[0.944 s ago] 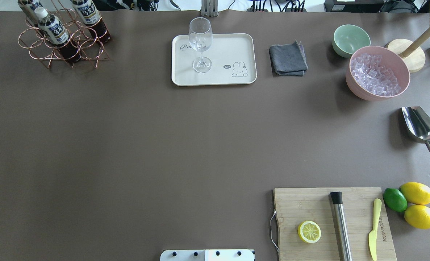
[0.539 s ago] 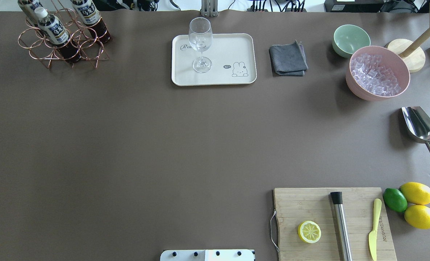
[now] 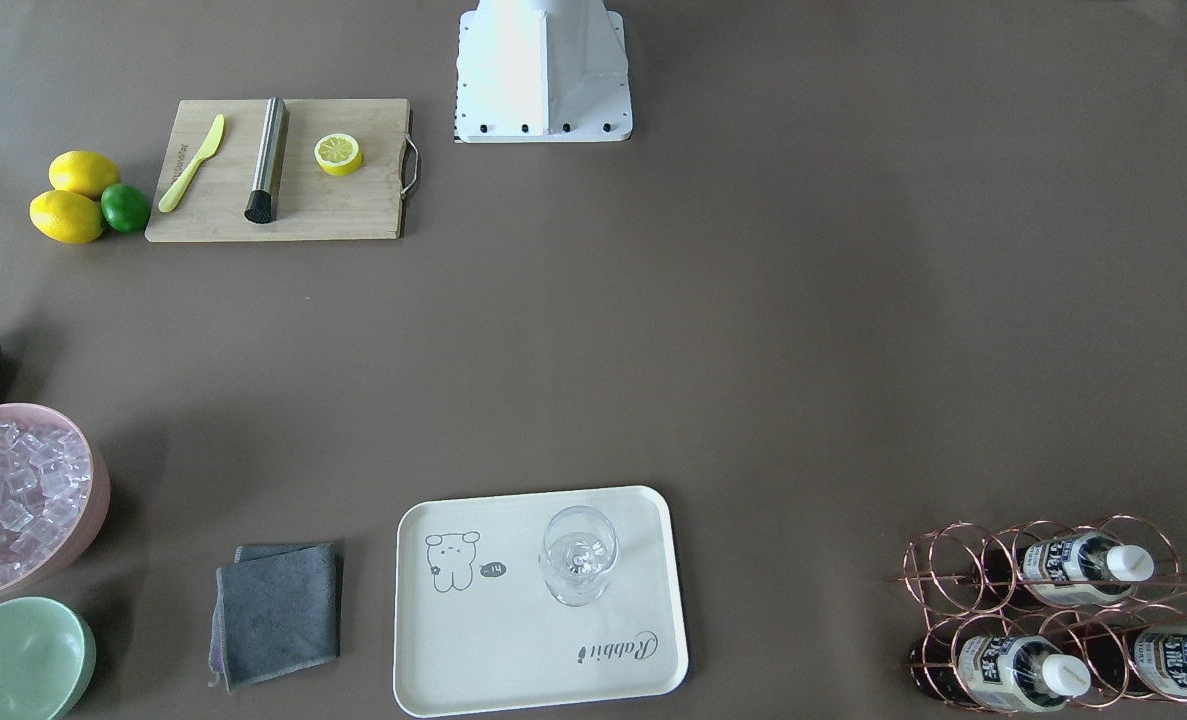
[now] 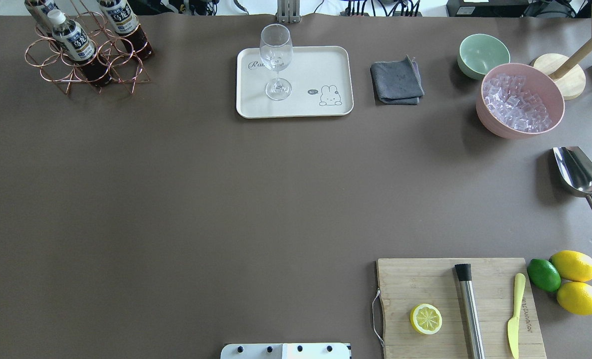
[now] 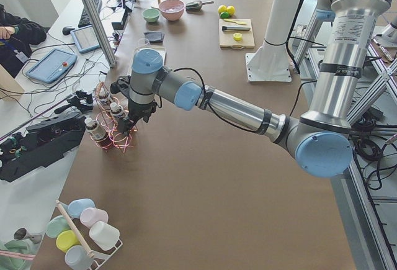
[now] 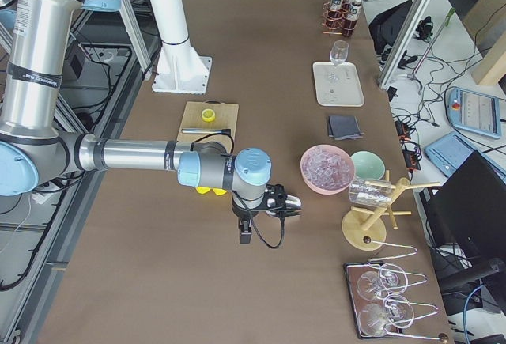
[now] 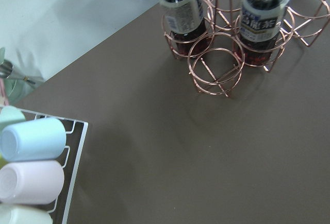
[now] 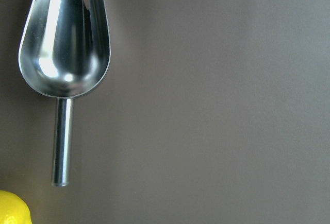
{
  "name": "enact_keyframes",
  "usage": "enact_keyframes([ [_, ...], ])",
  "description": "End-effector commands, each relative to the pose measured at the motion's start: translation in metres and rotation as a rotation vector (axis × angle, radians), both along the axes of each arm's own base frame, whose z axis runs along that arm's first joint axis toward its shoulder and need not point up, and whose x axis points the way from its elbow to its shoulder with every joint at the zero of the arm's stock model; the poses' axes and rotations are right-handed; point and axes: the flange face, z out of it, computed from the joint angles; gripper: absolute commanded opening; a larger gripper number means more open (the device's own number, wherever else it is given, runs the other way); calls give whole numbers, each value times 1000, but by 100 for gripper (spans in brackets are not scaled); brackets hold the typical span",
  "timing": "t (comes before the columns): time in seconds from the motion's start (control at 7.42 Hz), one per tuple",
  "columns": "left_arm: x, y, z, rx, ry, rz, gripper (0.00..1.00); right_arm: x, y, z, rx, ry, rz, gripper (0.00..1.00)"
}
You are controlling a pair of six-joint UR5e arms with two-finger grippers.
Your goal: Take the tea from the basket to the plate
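Reach step: left claw (image 5: 128, 123), spread I cannot tell, hangs at upper-left basket (image 4: 89, 56); next, clasp one tea bottle (image 4: 72, 37).

Brown tabletop (image 4: 176, 199), far side: clear wine glass (image 4: 276, 60), upright, empty. To its right, a folded grey cloth (image 4: 396, 81), lying flat. Further right, mint-green bowl (image 4: 483, 55), empty, just beside a pink bowl (image 4: 488, 122) heaped with ice cubes (image 4: 515, 102). Round wooden stand base (image 4: 570, 80) close behind the pink bowl.

Right edge: steel scoop (image 4: 577, 172), mouth up.

Near right corner: wooden cutting board (image 4: 410, 279) bearing a lemon half (image 4: 426, 318), cut face up, a steel bar (image 4: 469, 309) with a black end, and a yellow knife (image 4: 515, 314). Beside the board, a lime (image 4: 543, 274) touching two whole lemons (image 4: 573, 265).

Left wrist view: pastel cups (image 7: 31, 157) lying in a white wire rack.
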Motion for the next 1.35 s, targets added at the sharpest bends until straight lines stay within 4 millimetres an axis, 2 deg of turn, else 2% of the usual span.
enact_keyframes([
  [0.0, 89, -49, -64, 219, -56, 267, 97, 1, 1, 1, 0, -1, 0, 100],
  [0.13, 94, -74, -87, 264, -82, 316, 97, 1, 1, 1, 0, 1, 0, 100],
  [0.27, 92, -83, -124, 248, -92, 331, 97, 2, 2, 2, -2, -1, 3, 100],
  [0.4, 81, -96, -139, 280, -112, 348, 98, 2, 2, 2, -3, -1, 3, 100],
  [0.54, 53, -112, -151, 288, -118, 322, 98, 2, 3, 3, -5, -1, 3, 100],
  [0.67, 54, -125, -147, 300, -134, 366, 98, 2, 3, 5, -9, -2, 4, 100],
  [0.94, 40, -172, -168, 323, -161, 394, 98, 2, 2, 6, -13, -1, 5, 100],
  [1.08, 47, -191, -170, 332, -174, 436, 97, 2, 1, 8, -17, -1, 5, 100],
  [1.21, 50, -197, -160, 317, -172, 449, 97, 2, 1, 8, -17, -1, 5, 100],
])
